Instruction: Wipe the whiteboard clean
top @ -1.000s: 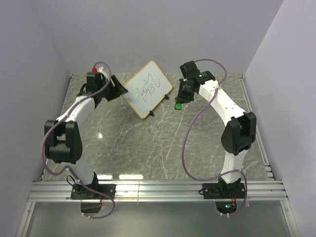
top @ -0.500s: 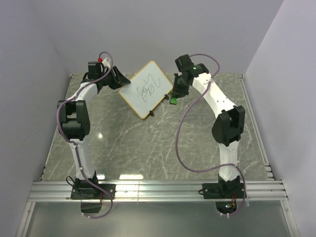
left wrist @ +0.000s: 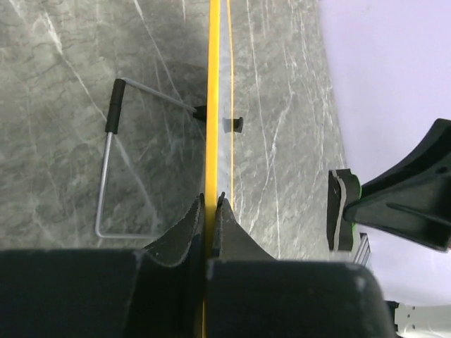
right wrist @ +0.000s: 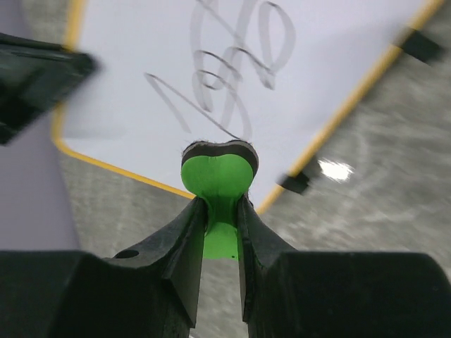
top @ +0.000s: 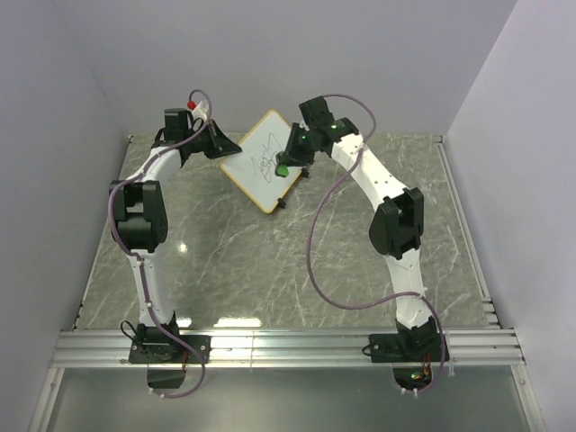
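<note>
**Whiteboard** (top: 259, 162): small, with a white face, a thin yellow frame and rounded corners. It stands propped and tilted at the far middle of the grey marble-pattern table (top: 270, 261), turned cornerwise, between the two grippers. Black scribbles (right wrist: 236, 77) run across its face and are unerased. Small black feet (right wrist: 295, 183) sit on its lower edge. A wire stand (left wrist: 115, 105) with a black sleeve rests on the table behind it.

**Left gripper** (left wrist: 210, 203): the fingers are pressed together on the board's yellow edge, which the wrist view shows edge-on. It grips the board on the left side.

**Right gripper** (right wrist: 220, 211): the jaws are clamped on the stem of a green eraser (right wrist: 217, 172).

**Eraser:** green body with a dark felt rim, held over the board's face just beside the lower end of the scribbles. Whether the felt touches the surface cannot be told.
</note>
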Controlling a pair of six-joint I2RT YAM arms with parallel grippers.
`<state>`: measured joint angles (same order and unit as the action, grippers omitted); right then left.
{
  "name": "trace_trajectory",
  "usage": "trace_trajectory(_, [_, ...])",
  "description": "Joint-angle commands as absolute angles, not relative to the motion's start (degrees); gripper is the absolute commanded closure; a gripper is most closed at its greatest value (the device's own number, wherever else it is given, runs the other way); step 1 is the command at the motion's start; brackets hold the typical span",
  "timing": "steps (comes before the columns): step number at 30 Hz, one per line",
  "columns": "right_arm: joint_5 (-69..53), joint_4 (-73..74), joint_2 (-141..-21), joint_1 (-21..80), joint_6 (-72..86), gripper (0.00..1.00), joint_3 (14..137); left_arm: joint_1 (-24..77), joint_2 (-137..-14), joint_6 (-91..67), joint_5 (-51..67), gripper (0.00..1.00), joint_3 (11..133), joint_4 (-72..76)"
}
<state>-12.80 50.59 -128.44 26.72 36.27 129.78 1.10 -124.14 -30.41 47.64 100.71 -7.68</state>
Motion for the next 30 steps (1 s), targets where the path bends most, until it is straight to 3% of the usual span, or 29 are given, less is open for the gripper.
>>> trace_trajectory(1, [-14.9, 38.2, -130.3, 29.5, 40.7, 1.0, 130.1, 0.9, -123.0, -28.6, 44.7, 1.0, 98.5, -9.5])
trace_trajectory(12, [-17.3, 22.4, -140.4, 31.4, 51.6, 1.0, 135.4, 5.0, -121.8, -22.2, 37.4, 1.0, 95.7, -15.5])
trace_trajectory(21, [-15.4, 21.3, -143.4, 31.4, 52.3, 1.0, 135.6, 7.7, -121.4, -21.2, 34.9, 1.0, 97.5, -20.3])
trace_trajectory(30, [-10.2, 24.0, -134.3, 30.9, 42.5, 1.0, 109.6, 7.8, -121.1, -18.6, 33.0, 1.0, 99.7, -23.9])
